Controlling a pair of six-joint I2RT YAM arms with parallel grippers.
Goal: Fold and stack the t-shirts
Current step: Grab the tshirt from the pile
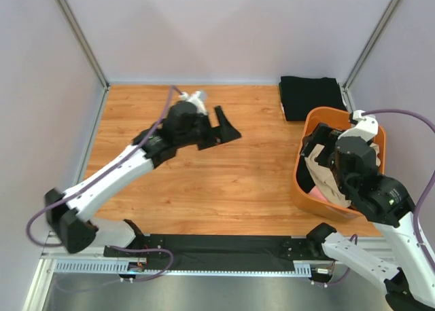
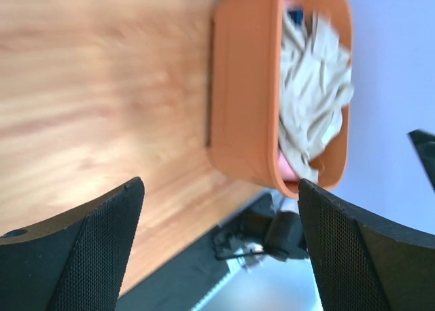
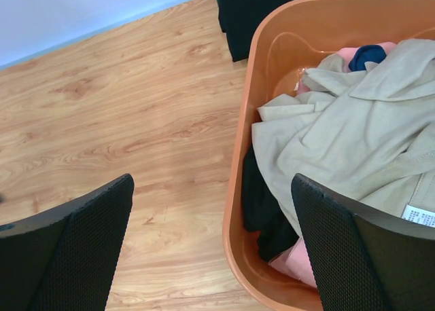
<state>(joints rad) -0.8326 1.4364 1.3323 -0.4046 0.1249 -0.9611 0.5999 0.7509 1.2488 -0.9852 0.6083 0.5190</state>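
Observation:
A folded black t-shirt [image 1: 309,97] lies at the table's far right; its edge shows in the right wrist view [image 3: 262,12]. The tan t-shirt [image 3: 346,141] lies crumpled in the orange tub [image 3: 238,209], over a pink one [image 3: 299,263], a dark one [image 3: 262,209] and a bit of blue cloth [image 3: 367,55]. The tan shirt also shows in the top view [image 1: 325,178] and the left wrist view [image 2: 309,100]. My right gripper [image 3: 214,257] is open and empty above the tub's left rim. My left gripper [image 1: 221,131] is open and empty above the table's middle.
The orange tub [image 1: 299,178] stands at the right of the wooden table, just in front of the folded black shirt. Grey walls close the far side and both sides. A black rail [image 1: 224,246] runs along the near edge.

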